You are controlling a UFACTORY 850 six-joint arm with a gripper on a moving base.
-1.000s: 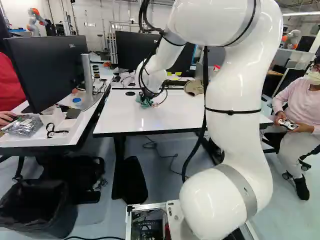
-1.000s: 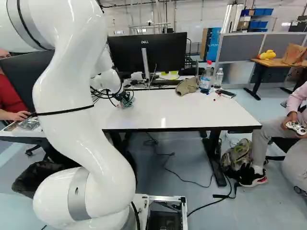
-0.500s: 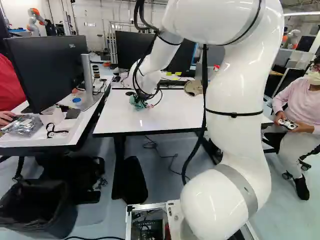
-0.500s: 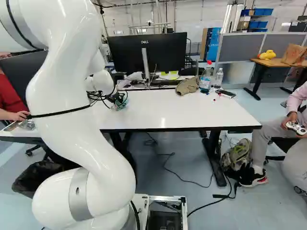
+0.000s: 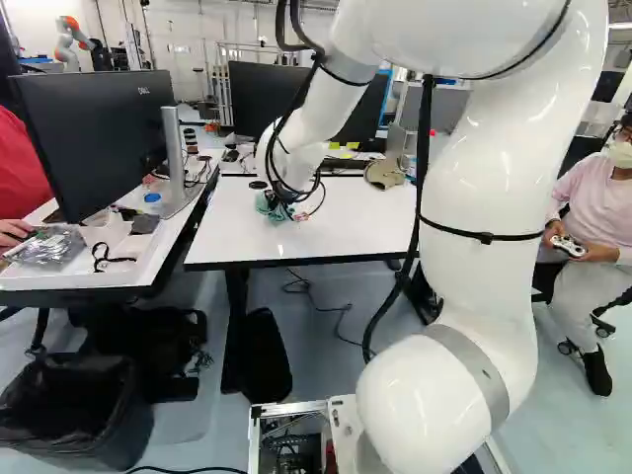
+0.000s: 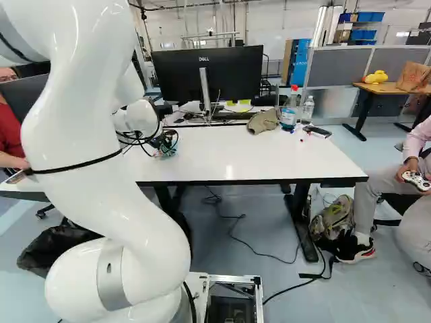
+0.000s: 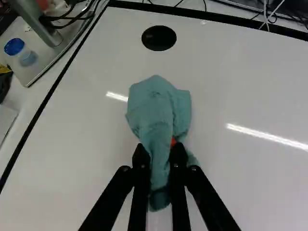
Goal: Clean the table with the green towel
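Our fingers (image 7: 140, 158) pinch the green towel (image 7: 155, 108) on the white table (image 7: 231, 178), a black disc (image 7: 159, 38) at twelve o'clock.

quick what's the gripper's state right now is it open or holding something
Gripper: closed on the towel.

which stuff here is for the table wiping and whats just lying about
For the job:
green towel, gripped
gripper, its fingers on either side of the towel
white table, being cleaned

Just lying about:
tan cap, on the table's far side
red-capped bottle
smaller clear bottle
backpack, on the floor
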